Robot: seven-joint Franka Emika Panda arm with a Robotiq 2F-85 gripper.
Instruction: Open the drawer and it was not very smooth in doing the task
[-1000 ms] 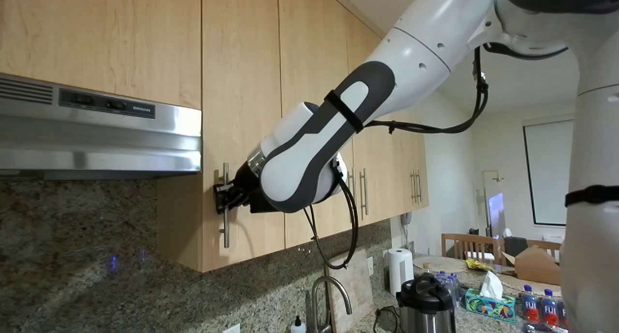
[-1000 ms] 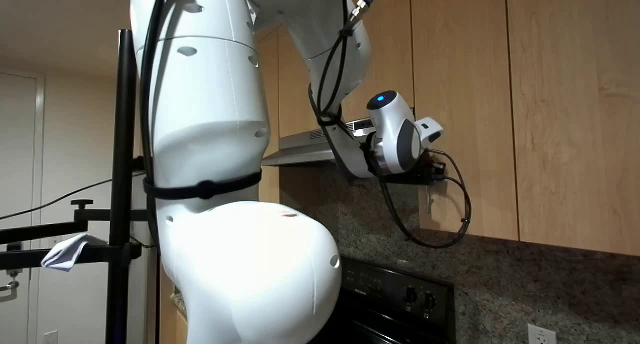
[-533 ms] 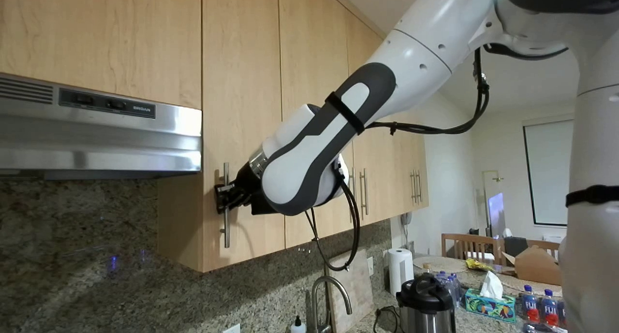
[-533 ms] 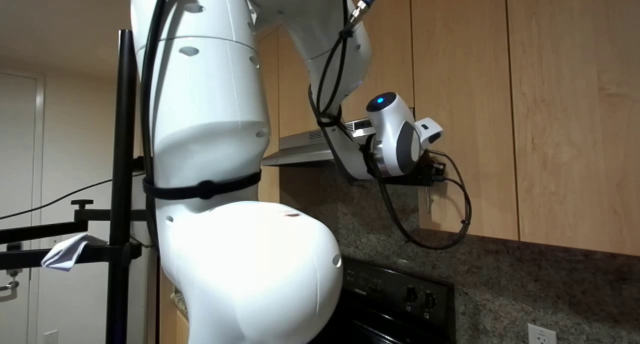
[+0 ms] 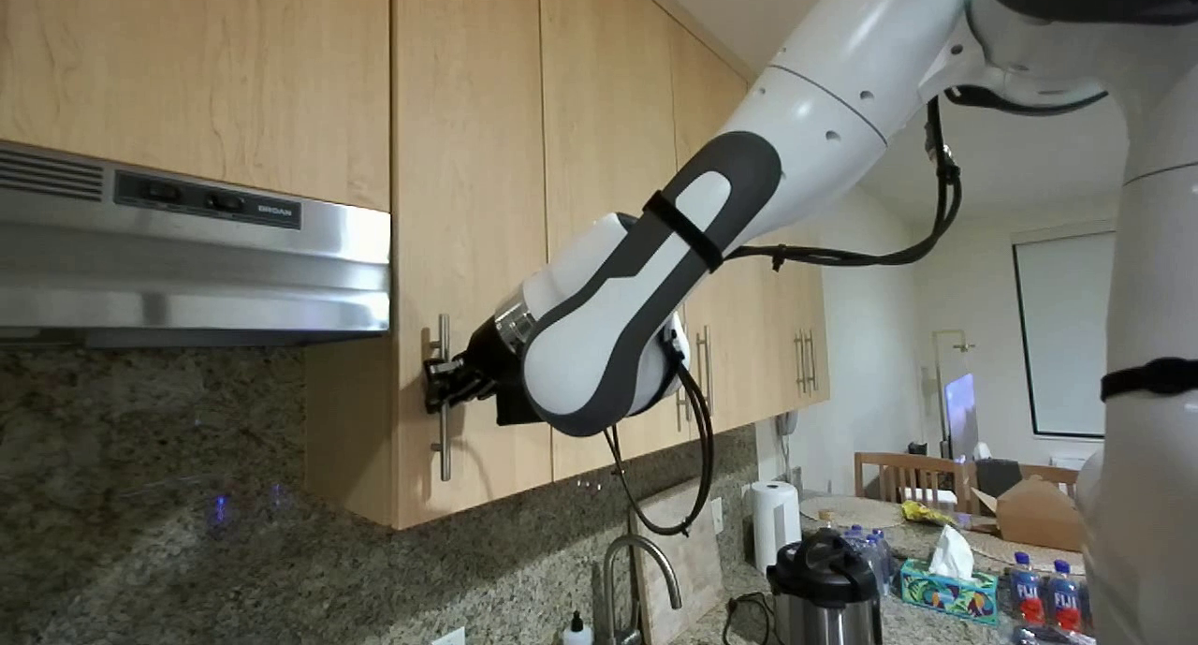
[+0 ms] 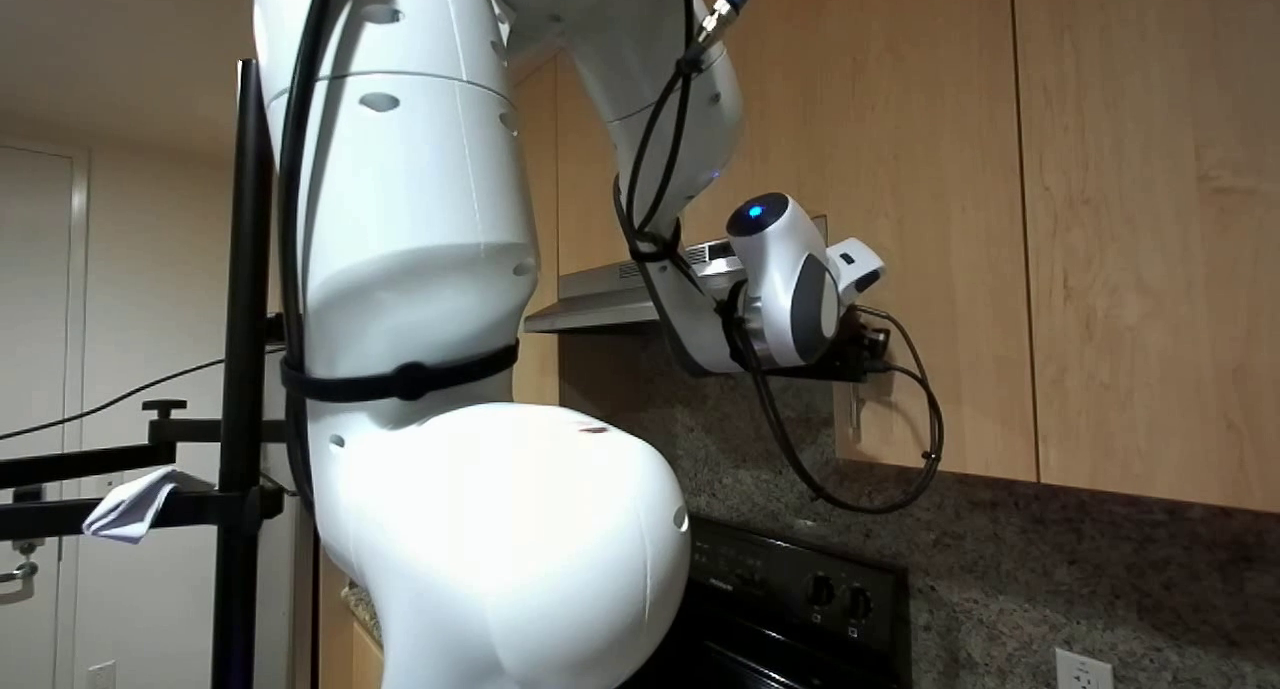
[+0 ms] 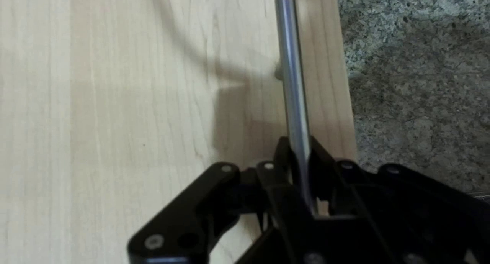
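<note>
Cabinet door (image 5: 477,158), tall, narrow, light wood: straight ahead of the claw (image 7: 298,153), running far above it and a shorter way below. Ajar or flush: cannot tell. Bar handle (image 5: 445,458) near one edge, slim, silver, upright. Gripped by the claw: narrow hold, fingers (image 7: 320,156) on both sides of the bar, with bar ends sticking out above and below.

Behind the claw: white arm (image 5: 608,336), slanting up and back from the door, with black cable (image 5: 708,444) looped lower than the grip.

Left of the claw in both exterior views: steel range hood (image 5: 197,252), just beside the door; over that, a wide wood cabinet front (image 5: 197,65). Right of the claw: next wood door (image 5: 608,111).

Below the claw: speckled stone wall (image 5: 234,533), also past the door edge in the wrist view. Lower still, in an exterior view: black stove (image 6: 770,609). Below and to the right: steel faucet (image 5: 608,589); farther out, paper towel roll (image 5: 775,523), black-lidded cooker (image 5: 824,589), tissue box (image 5: 950,593) and blue-capped bottles (image 5: 1064,593), on the stone bench (image 5: 908,623).
</note>
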